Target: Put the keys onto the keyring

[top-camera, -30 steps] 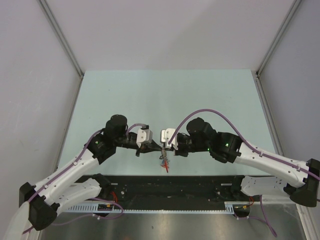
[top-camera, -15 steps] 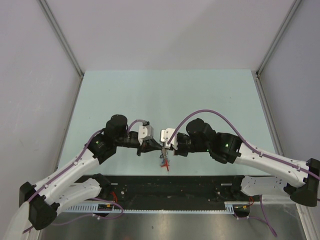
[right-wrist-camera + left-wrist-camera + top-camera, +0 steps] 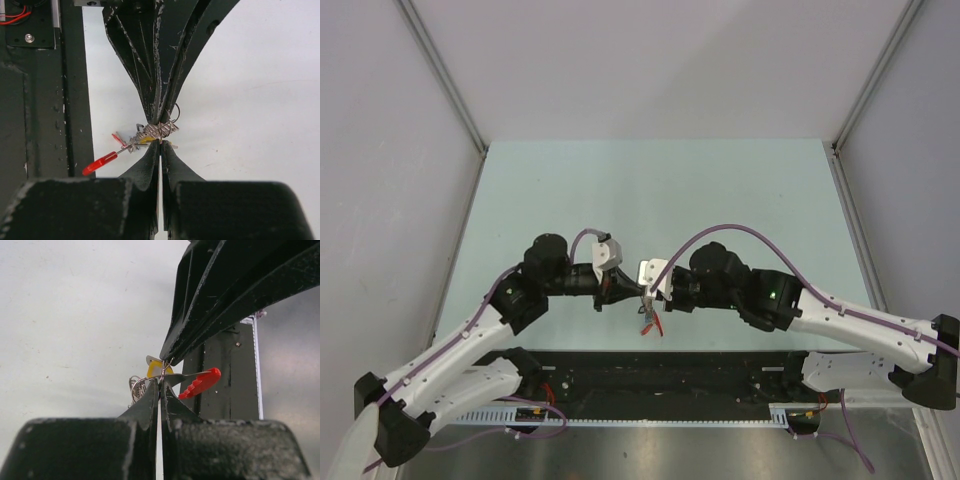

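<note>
Both grippers meet tip to tip above the table's near edge. My left gripper (image 3: 638, 293) (image 3: 160, 383) is shut, its tips pinching the keyring's thin metal ring (image 3: 136, 387). My right gripper (image 3: 648, 295) (image 3: 160, 143) is shut on the same ring (image 3: 175, 113) from the opposite side. The silvery rings (image 3: 158, 131) and the red-handled metal pieces (image 3: 99, 163) (image 3: 201, 382) (image 3: 651, 325) hang beside the tips. A yellow-headed key (image 3: 153, 369) (image 3: 144, 141) sits in the bundle right at the ring. I cannot tell whether it is threaded on.
The pale green table (image 3: 650, 190) stretches away behind the arms. A black rail (image 3: 660, 368) (image 3: 40, 100) runs along the near edge just below the grippers. Grey walls close in the left, right and back sides.
The left wrist has turned and pulled slightly left and back. The right arm followed a little to the left. Both grippers stayed shut on the bundle.
</note>
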Action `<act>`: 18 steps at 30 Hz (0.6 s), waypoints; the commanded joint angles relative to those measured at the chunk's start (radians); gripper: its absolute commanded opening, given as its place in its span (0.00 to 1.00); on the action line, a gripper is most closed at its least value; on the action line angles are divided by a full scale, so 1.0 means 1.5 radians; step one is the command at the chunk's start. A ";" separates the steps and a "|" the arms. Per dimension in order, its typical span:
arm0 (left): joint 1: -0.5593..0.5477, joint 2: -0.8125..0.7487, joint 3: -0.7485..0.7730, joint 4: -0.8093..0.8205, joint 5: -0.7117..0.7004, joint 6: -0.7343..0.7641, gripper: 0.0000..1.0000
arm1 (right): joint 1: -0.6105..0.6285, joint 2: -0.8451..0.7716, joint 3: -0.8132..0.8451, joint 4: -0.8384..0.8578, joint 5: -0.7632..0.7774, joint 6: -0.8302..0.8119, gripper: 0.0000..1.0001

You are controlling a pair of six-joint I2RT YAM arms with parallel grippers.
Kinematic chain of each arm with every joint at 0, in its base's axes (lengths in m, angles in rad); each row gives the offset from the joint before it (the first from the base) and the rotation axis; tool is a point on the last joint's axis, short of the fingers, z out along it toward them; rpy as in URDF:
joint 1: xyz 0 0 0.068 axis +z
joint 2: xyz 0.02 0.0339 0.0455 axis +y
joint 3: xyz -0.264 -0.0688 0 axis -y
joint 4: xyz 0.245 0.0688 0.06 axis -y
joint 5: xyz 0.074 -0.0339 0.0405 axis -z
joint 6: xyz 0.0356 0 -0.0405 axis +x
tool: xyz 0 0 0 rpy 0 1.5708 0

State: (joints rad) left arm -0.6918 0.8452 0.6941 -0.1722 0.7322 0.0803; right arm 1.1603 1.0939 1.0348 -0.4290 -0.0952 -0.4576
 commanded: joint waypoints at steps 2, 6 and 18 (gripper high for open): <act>0.001 -0.052 -0.033 0.157 -0.040 -0.126 0.00 | 0.013 -0.012 -0.009 0.015 0.028 0.001 0.00; 0.001 -0.070 -0.068 0.225 -0.044 -0.168 0.00 | 0.013 -0.013 -0.019 0.035 0.028 0.004 0.00; 0.000 -0.124 -0.180 0.446 -0.115 -0.278 0.00 | 0.006 -0.055 -0.071 0.109 -0.039 0.038 0.00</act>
State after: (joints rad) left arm -0.6941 0.6941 0.4389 0.2466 0.6331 -0.2600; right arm 1.1690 1.0409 0.9455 -0.3023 -0.0818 -0.4389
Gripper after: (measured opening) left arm 0.006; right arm 0.010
